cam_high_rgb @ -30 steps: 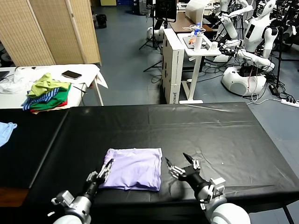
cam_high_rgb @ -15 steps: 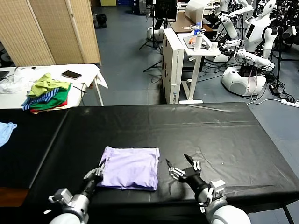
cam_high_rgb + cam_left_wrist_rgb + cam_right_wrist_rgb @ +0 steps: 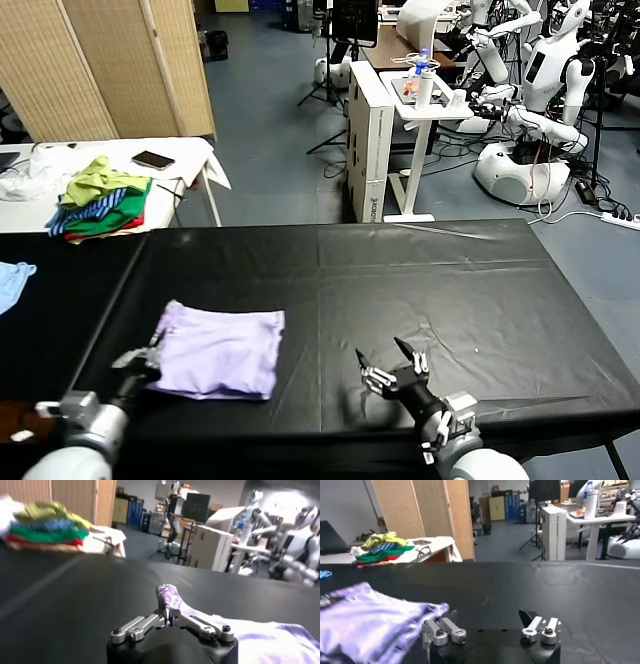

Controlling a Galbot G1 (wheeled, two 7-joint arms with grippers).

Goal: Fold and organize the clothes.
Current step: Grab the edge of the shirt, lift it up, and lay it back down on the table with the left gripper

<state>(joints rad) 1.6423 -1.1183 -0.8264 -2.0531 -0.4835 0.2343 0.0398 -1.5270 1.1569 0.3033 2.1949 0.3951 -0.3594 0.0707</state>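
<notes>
The clothes are one folded pale lavender T-shirt (image 3: 218, 350) lying flat on the black table (image 3: 450, 290), left of centre near the front edge. My left gripper (image 3: 150, 358) is at the shirt's left edge and shut on a pinch of its cloth. In the left wrist view that pinched fold (image 3: 166, 596) rises from the left gripper (image 3: 167, 616), and the rest of the shirt (image 3: 260, 639) trails behind. My right gripper (image 3: 388, 368) hovers open over bare table, well right of the shirt. The right wrist view shows the right gripper (image 3: 487, 622) with nothing in it and the shirt (image 3: 365, 615) off to one side.
A white side table at the back left holds a green, yellow and striped garment pile (image 3: 100, 195) and a phone (image 3: 153, 160). A light blue garment (image 3: 12, 280) lies at the black table's left end. Bamboo screens, desks and other robots stand beyond.
My left gripper shut on the shirt's left edge and dragged the folded shirt leftwards across the table. The right gripper stayed open in nearly the same place.
</notes>
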